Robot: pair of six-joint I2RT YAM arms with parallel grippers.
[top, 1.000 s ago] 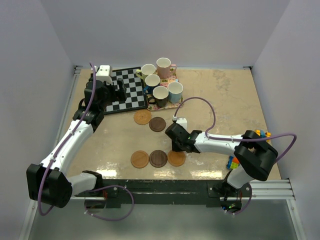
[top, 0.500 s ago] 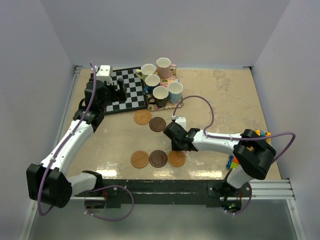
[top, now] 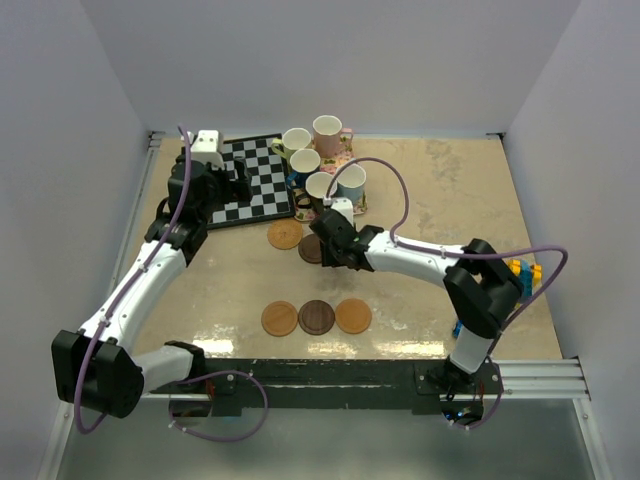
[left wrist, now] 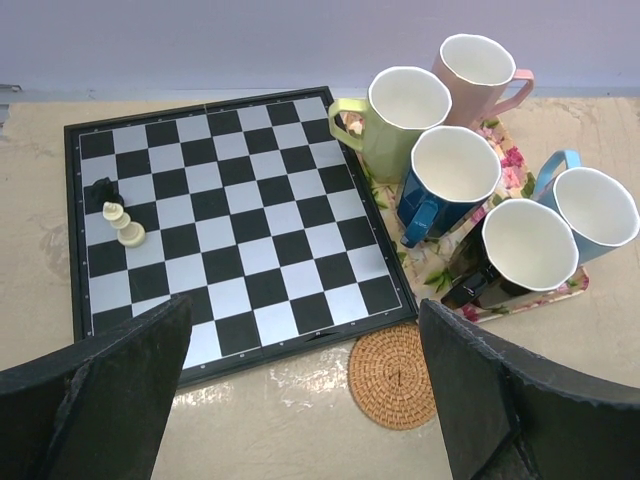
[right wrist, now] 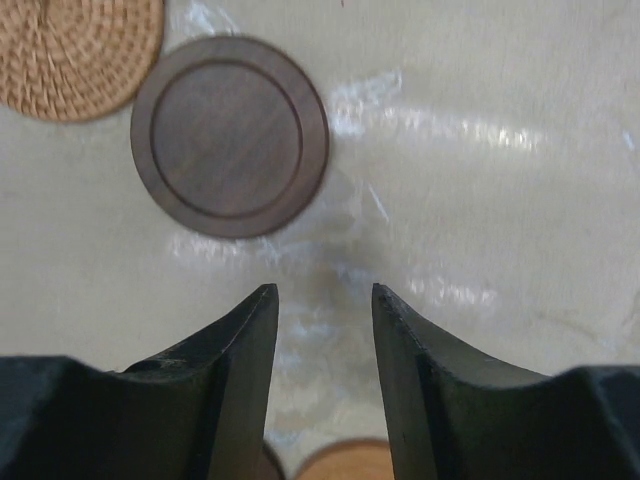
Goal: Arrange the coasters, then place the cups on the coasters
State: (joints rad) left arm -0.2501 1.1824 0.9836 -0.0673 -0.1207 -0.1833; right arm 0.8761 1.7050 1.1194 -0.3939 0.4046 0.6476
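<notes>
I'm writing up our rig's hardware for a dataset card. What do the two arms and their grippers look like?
The left arm and right arm both have white tubular links joined by bulky black joint housings. A thin purple cable loops loosely along each. The left gripper and right gripper have matte black fingers, broad at the base and tapering to blunt tips.

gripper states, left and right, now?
Left gripper: open wide, holding nothing.
Right gripper: partly open, holding nothing; dark coaster lies just ahead of it.
</notes>
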